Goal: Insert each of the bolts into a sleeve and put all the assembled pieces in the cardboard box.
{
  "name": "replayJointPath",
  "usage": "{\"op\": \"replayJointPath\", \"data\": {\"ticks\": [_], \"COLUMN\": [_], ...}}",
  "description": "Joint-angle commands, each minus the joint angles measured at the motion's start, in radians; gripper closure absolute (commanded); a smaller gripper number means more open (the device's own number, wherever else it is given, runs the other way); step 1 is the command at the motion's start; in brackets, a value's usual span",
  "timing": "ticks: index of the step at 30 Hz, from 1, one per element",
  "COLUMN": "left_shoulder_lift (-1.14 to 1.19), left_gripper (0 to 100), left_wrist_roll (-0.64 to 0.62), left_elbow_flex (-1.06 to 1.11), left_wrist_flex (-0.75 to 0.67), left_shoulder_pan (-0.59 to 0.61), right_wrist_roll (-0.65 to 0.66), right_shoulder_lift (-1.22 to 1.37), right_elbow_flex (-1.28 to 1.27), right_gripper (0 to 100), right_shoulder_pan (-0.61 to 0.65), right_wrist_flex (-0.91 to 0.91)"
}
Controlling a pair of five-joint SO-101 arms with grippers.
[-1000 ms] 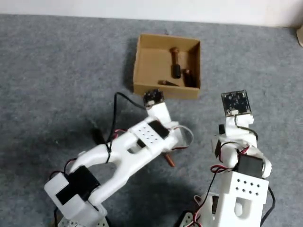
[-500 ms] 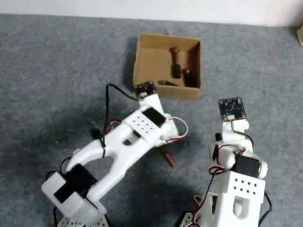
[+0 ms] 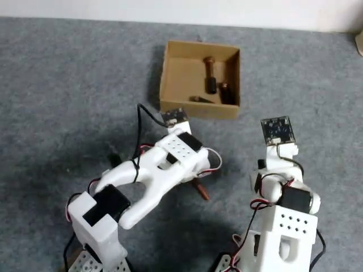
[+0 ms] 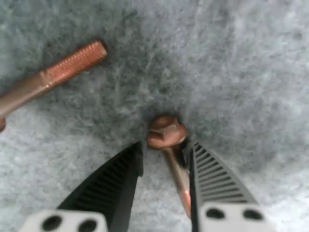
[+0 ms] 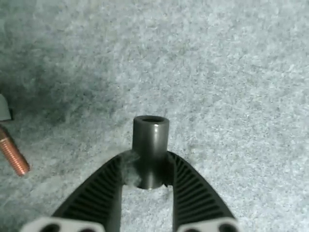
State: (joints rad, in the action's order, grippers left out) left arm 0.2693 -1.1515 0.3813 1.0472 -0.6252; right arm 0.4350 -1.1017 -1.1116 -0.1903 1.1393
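Observation:
In the left wrist view a copper bolt [image 4: 167, 133] lies on the grey carpet, hex head outward. My left gripper [image 4: 163, 147] is open around it, and the shaft runs close along one finger. A second copper bolt [image 4: 54, 72] lies apart, threaded end showing. My right gripper [image 5: 148, 159] is shut on a dark sleeve [image 5: 150, 145], held upright with its hole facing the camera; a bolt's threaded end [image 5: 13, 155] lies to one side. From above, one bolt [image 3: 200, 190] pokes out from under the left arm [image 3: 170, 164]. The cardboard box [image 3: 170, 85] stands at the back.
Inside the box lie two dark sleeves with copper bolts [image 3: 210, 75] [image 3: 225, 92] and a copper tip [image 3: 198, 99]. The right arm [image 3: 281, 187] stands right of the loose bolt. Grey carpet [image 3: 68, 102] covers the table, with open room at the left and far right.
The left arm swung toward the box, then drew back and came down over the bolts. The right arm shifted slightly left and has held still since.

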Motion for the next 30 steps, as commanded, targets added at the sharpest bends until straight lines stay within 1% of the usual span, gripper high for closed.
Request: {"op": "replayJointPath", "data": {"ticks": [1, 3, 5, 6, 7, 8, 13, 16, 21, 25, 28, 30], "left_shoulder_lift": [0.050, 0.064, 0.065, 0.065, 0.062, 0.056, 0.001, -0.096, -0.341, -0.539, -0.657, -0.728], "left_gripper": [85, 88, 99, 100, 98, 99, 100, 100, 100, 100, 100, 100], "left_wrist_roll": [-0.006, -0.005, 0.023, 0.052, 0.078, 0.106, 0.256, 0.373, 0.609, 0.729, 0.818, 0.910], "left_elbow_flex": [-0.005, -0.030, -0.044, -0.047, -0.047, -0.047, -0.059, -0.087, -0.173, -0.262, -0.325, -0.354], "left_wrist_flex": [-0.014, -0.006, -0.006, -0.006, -0.008, -0.008, 0.015, 0.098, 0.267, 0.307, 0.322, 0.336], "left_shoulder_pan": [-0.012, -0.012, -0.013, -0.015, -0.027, -0.038, -0.056, -0.056, -0.088, -0.068, -0.022, 0.007], "right_wrist_roll": [0.011, 0.011, 0.011, 0.011, 0.011, 0.011, 0.011, 0.011, 0.009, 0.003, 0.002, 0.002], "right_shoulder_lift": [-0.015, -0.015, -0.015, -0.015, -0.015, -0.015, -0.016, -0.016, -0.044, -0.183, -0.348, -0.467], "right_elbow_flex": [0.004, 0.004, 0.004, 0.004, 0.004, 0.004, 0.013, 0.013, 0.065, 0.125, 0.179, 0.194], "right_gripper": [99.4, 99.4, 99.4, 99.4, 99.4, 99.4, 99.4, 99.4, 99.4, 99.4, 99.4, 99.4], "right_shoulder_pan": [-0.012, -0.012, -0.012, -0.012, -0.012, -0.012, -0.013, -0.013, -0.008, -0.005, 0.059, 0.117], "right_wrist_flex": [-0.025, -0.025, -0.025, -0.025, -0.025, -0.025, -0.021, -0.018, -0.018, 0.053, 0.128, 0.171]}}
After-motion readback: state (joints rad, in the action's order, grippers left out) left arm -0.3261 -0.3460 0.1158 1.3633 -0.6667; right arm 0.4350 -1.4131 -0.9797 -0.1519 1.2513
